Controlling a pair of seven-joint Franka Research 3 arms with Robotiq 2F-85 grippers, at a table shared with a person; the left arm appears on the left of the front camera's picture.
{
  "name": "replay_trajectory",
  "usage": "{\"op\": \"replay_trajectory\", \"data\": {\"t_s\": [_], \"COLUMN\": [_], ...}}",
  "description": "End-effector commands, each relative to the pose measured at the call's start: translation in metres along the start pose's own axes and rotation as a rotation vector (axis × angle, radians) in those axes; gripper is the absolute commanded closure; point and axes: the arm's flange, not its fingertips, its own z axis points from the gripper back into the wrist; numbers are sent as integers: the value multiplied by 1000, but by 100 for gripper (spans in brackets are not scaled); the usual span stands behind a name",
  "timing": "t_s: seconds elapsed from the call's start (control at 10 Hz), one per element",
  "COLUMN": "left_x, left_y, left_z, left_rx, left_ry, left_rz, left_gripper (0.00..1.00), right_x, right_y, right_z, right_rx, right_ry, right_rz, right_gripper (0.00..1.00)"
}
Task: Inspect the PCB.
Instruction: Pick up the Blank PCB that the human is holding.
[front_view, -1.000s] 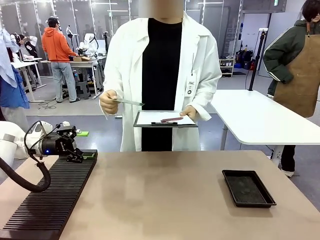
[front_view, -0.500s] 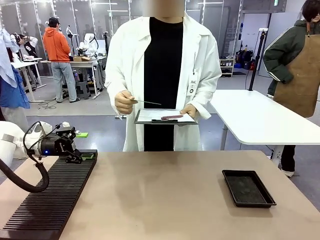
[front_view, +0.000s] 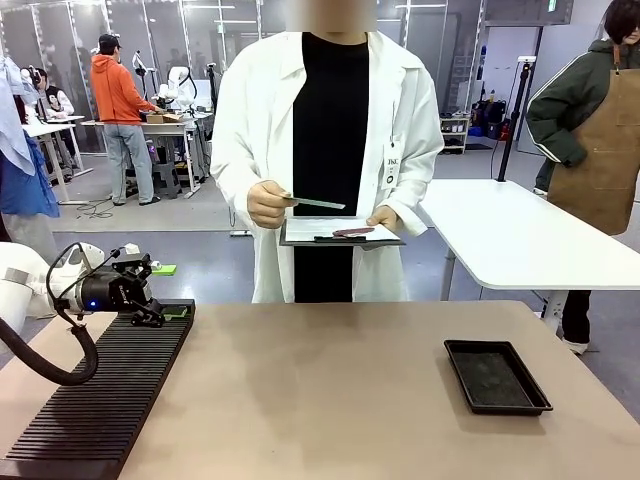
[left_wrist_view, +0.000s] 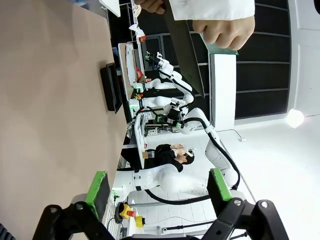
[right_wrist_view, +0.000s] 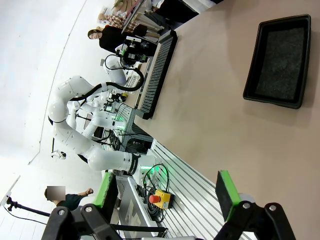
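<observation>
Across the table, a person in a white coat holds the PCB (front_view: 318, 204), a thin green board seen almost edge-on and roughly level, in one hand just above a clipboard (front_view: 342, 233) held in the other hand. My left gripper (front_view: 168, 312) hovers low over the far end of the black slotted rack (front_view: 100, 395), well away from the PCB. In the left wrist view, the left gripper (left_wrist_view: 159, 189) stands open with nothing between its green pads. In the right wrist view, the right gripper (right_wrist_view: 165, 195) is open too and holds nothing above the table.
A black shallow tray (front_view: 497, 375) lies at the table's right; it also appears in the right wrist view as the tray (right_wrist_view: 277, 62). The slotted rack runs along the left edge. A white table (front_view: 520, 240) and other people stand behind.
The person's hand has carried the PCB to the right and levelled it closer above the clipboard, which rose slightly. Neither of my arms has moved.
</observation>
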Motion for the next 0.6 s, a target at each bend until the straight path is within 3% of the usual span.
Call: {"op": "replay_trajectory", "data": {"t_s": [0.0,0.4,0.5], "left_x": [2,0,-18], "left_y": [-1,0,-16], "left_z": [-1,0,18], "left_rx": [-8,0,12], "left_ry": [-14,0,24], "left_rz": [-3,0,30], "left_gripper": [0,0,0], "right_x": [2,2,2], "right_y": [1,1,1], "right_z": [0,0,0], "right_rx": [12,12,12], "right_ry": [-10,-10,-10], "right_rz": [22,22,22], "right_gripper": [0,0,0]}}
